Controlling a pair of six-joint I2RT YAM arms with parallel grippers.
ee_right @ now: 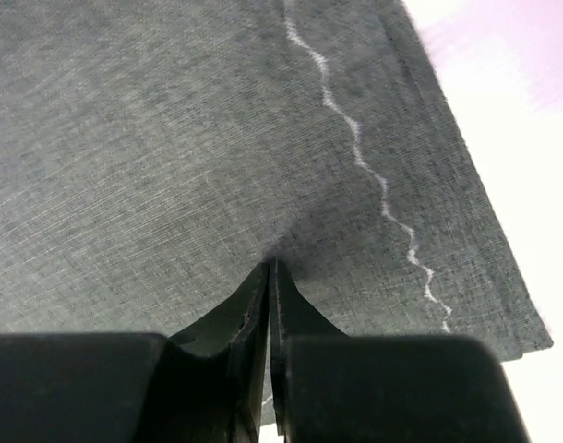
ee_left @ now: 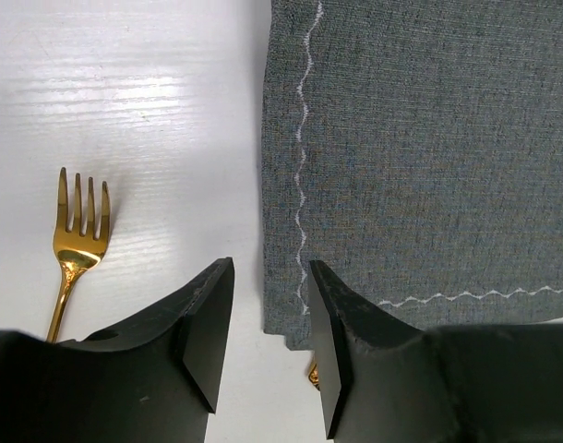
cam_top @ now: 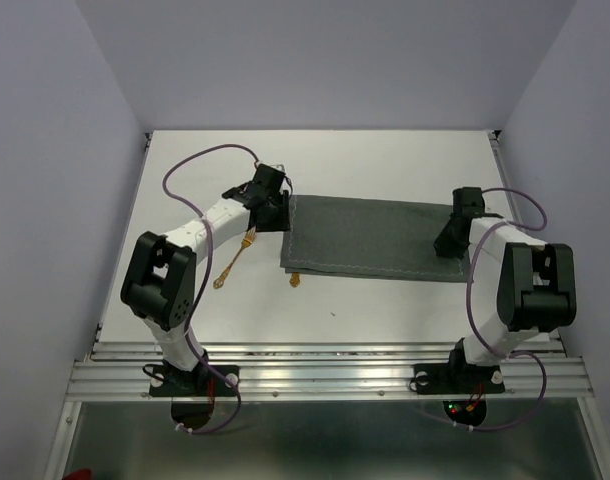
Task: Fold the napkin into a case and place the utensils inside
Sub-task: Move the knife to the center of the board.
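A robot lab cell: white table (cam_top: 385,160) boxed by plain pale walls (cam_top: 325,60).

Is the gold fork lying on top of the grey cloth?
No, the fork lies on the white table beside the napkin, apart from it.

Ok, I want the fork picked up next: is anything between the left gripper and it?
Nothing visible does. The fork lies on the table beside the open left gripper, apart from the napkin edge.
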